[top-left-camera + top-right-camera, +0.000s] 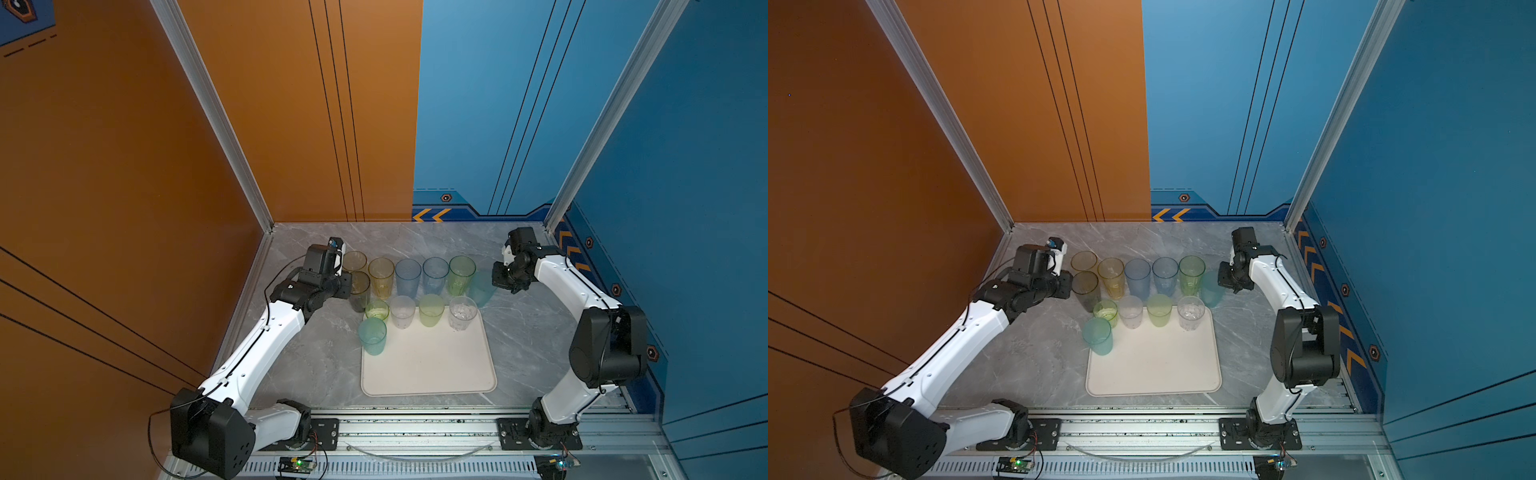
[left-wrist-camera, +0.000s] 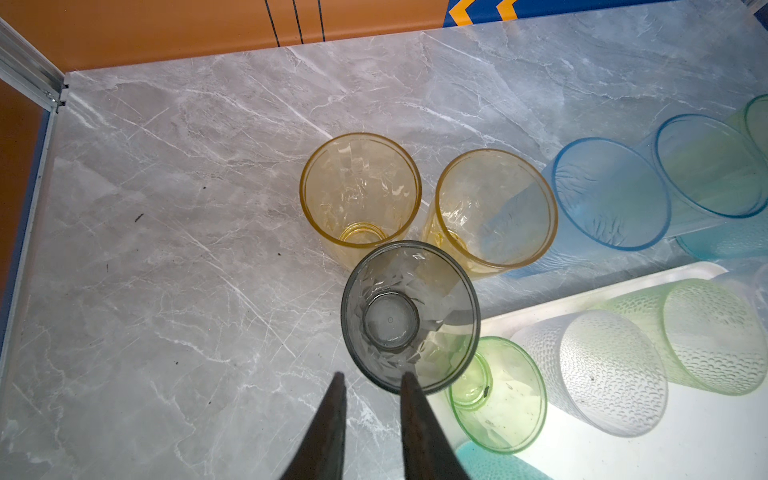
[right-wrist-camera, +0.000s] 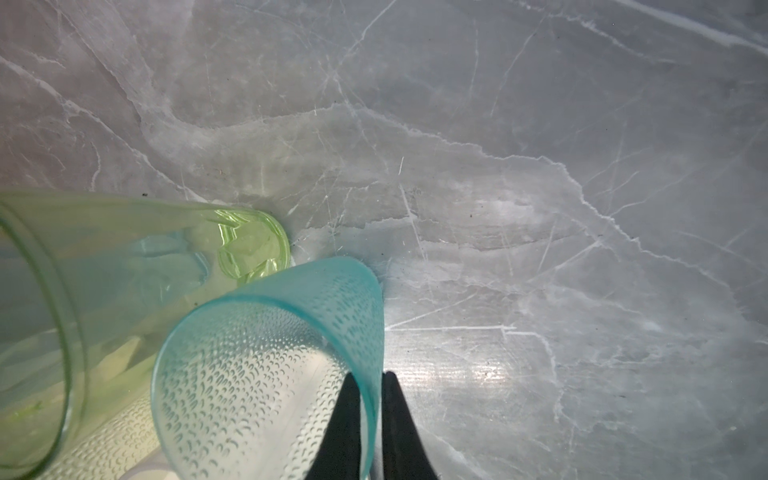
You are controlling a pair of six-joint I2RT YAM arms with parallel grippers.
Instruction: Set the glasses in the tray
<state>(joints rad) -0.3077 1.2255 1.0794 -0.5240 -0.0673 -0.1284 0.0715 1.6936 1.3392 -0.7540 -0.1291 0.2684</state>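
Note:
The cream tray (image 1: 428,374) lies at the centre in both top views. Along its far edge stand several glasses, among them a green one (image 1: 372,336) and a clear one (image 1: 462,312). Behind it on the table stand yellow (image 1: 381,272), blue (image 1: 408,276) and green (image 1: 462,274) glasses. My left gripper (image 2: 374,376) is open, its jaws narrowly apart astride the near rim of a smoky grey glass (image 2: 409,316). My right gripper (image 3: 371,380) is shut on the wall of a tilted teal dimpled glass (image 3: 266,374), also seen at the row's right end (image 1: 482,286).
The orange wall and its corner post (image 2: 29,79) stand close on the left. The blue wall (image 1: 623,208) lies behind the right arm. The tall green glass (image 3: 104,257) leans close against the held teal one. Bare marble (image 1: 528,332) flanks the tray.

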